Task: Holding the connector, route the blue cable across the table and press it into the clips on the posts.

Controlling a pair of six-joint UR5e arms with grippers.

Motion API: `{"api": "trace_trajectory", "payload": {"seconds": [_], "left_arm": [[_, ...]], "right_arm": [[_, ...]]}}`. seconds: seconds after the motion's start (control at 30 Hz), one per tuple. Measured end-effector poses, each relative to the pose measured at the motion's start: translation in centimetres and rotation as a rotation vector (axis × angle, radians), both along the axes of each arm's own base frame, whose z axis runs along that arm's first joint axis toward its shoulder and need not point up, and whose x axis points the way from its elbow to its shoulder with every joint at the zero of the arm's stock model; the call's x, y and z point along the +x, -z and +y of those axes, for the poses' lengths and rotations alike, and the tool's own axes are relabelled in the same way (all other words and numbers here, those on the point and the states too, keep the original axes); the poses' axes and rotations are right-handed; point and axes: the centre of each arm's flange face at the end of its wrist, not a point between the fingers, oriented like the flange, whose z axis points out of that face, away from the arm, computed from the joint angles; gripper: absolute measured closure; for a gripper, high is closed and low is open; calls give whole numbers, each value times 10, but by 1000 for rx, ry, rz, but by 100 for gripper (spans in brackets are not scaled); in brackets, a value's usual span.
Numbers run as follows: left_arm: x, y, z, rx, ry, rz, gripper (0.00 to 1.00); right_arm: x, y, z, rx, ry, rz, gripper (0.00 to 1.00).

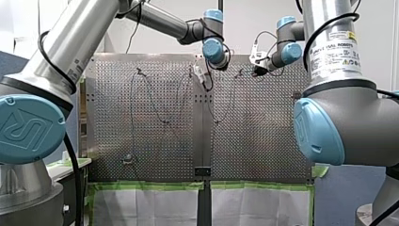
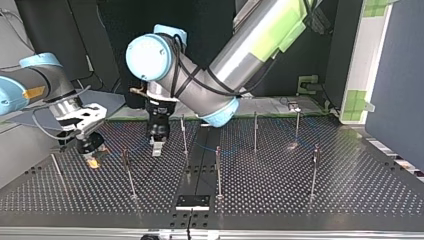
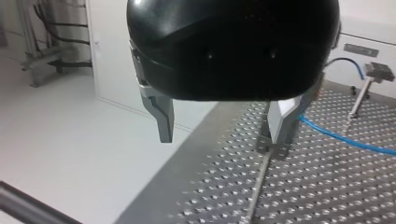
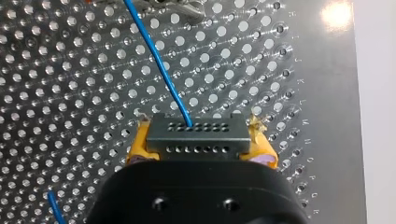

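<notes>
Ideally, with my right gripper (image 4: pixel 200 140) pinching the connector (image 4: pixel 196 132) near the table's (image 2: pixel 350 200) far left corner in the top view and my left gripper (image 3: pixel 223 135) spread, holding nothing, the blue cable (image 4: pixel 159 65) needed steady tension, guided low into the clip (image 3: pixel 379 70) on each post (image 2: pixel 218 170).

right wrist: cuts blue cable (image 4: pixel 158 60) off at edge ahead of connector (image 4: pixel 196 137) | left wrist: blurs post (image 3: pixel 259 186), cuts it off at edge | top: renders clips (image 2: pixel 315 150) too small to tell cable seating

Thin posts (image 2: pixel 218 172) (well apart) stud the table (image 2: pixel 350 190); lanes run between.
</notes>
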Motion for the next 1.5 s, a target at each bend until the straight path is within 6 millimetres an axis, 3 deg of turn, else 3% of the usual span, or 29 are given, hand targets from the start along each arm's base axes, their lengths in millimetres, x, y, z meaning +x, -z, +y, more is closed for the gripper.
{"api": "trace_trajectory", "payload": {"seconds": [0.33,1.07,1.2,1.5], "left_arm": [[-17,-20,19,-18,-43,-62,0],[-81,-61,48,-160,-20,-199,0],[-83,-42,45,-168,-15,-191,0],[-74,30,30,-144,21,-135,0]], "right_arm": [[0,1,0,0,1,1,100],[2,2,0,1,2,3,100],[2,2,0,1,1,3,100],[3,2,1,0,1,4,100]]}}
